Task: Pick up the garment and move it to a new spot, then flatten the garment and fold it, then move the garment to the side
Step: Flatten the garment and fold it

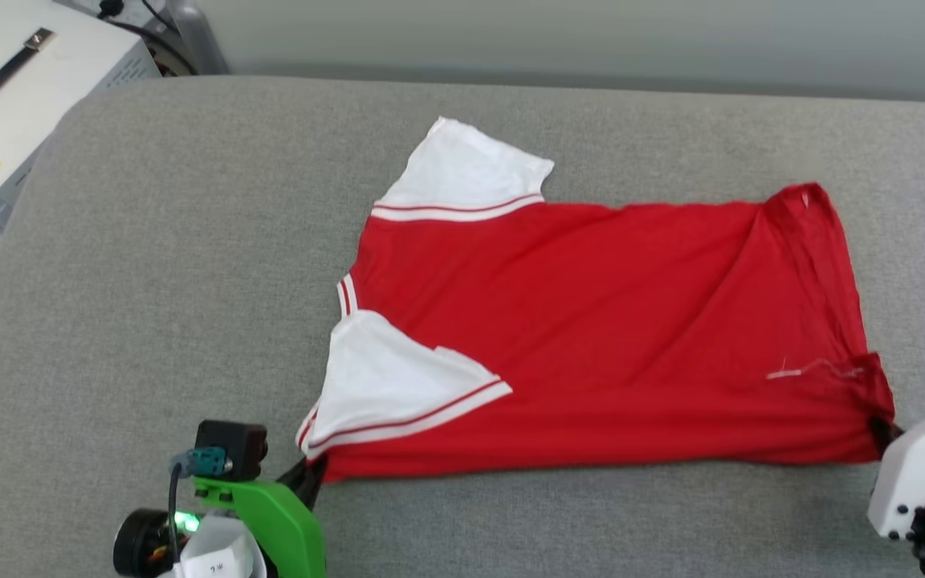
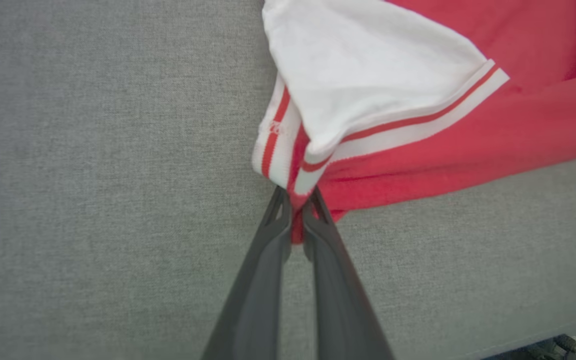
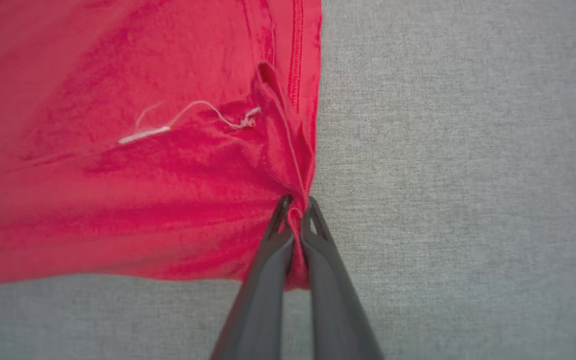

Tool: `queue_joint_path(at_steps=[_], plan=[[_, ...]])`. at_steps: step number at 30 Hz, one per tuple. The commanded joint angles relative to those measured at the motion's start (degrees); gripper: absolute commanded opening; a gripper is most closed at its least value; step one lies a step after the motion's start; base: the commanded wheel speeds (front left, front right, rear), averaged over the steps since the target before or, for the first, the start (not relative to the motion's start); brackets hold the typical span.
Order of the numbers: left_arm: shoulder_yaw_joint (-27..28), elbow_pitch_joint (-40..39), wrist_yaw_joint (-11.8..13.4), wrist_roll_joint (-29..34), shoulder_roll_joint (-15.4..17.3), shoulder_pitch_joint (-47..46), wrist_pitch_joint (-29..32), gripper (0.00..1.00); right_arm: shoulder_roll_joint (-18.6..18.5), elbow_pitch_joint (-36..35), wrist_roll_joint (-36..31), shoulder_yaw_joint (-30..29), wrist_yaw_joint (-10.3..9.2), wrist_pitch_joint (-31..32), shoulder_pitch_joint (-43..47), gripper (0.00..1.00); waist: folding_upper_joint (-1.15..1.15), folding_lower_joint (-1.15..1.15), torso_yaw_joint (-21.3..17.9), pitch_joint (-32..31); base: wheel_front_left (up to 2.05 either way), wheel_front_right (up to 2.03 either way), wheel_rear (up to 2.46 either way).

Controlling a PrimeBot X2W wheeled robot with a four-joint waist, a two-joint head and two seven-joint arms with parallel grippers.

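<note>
We see the shirt (image 1: pixel 591 321) lying spread on the grey padded table (image 1: pixel 149 281), sleeves toward our left. The left gripper (image 2: pixel 296 220) pinches its near sleeve-side corner. The right gripper (image 3: pixel 296 215) pinches the near hem corner, fingers pressed together on the cloth.

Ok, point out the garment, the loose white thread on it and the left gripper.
garment (image 1: pixel 591 321), head view, middle of the red body.
loose white thread (image 3: pixel 143 135), right wrist view, its thicker white end.
left gripper (image 2: pixel 297 201), left wrist view, midway between the tips, jaws shut on the garment's corner.
</note>
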Motion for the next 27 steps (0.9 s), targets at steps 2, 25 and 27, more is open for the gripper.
queue_joint_path(at_steps=[2,25,27], plan=[[0.38,-0.72,0.95,-1.21,0.92,2.73,0.30,0.00,-0.09,-2.02,0.55,-1.02,-0.46,2.14,2.68,0.00,0.67,0.00,-0.17,-2.28,0.00,0.00,0.00],[-1.63,2.32,-0.24,-0.15,-0.58,4.16,-4.84,1.00,0.11,-4.42,0.90,-0.61,-0.46,1.29,8.85,1.00,0.67,0.00,-1.72,-6.12,0.00,0.00,0.00],[-0.80,2.08,-0.89,0.28,-0.95,3.26,-8.13,1.00,-0.24,-5.71,1.02,-0.36,-0.46,-1.40,7.95,1.00,0.67,0.00,-1.79,-6.74,0.00,0.00,0.00]])
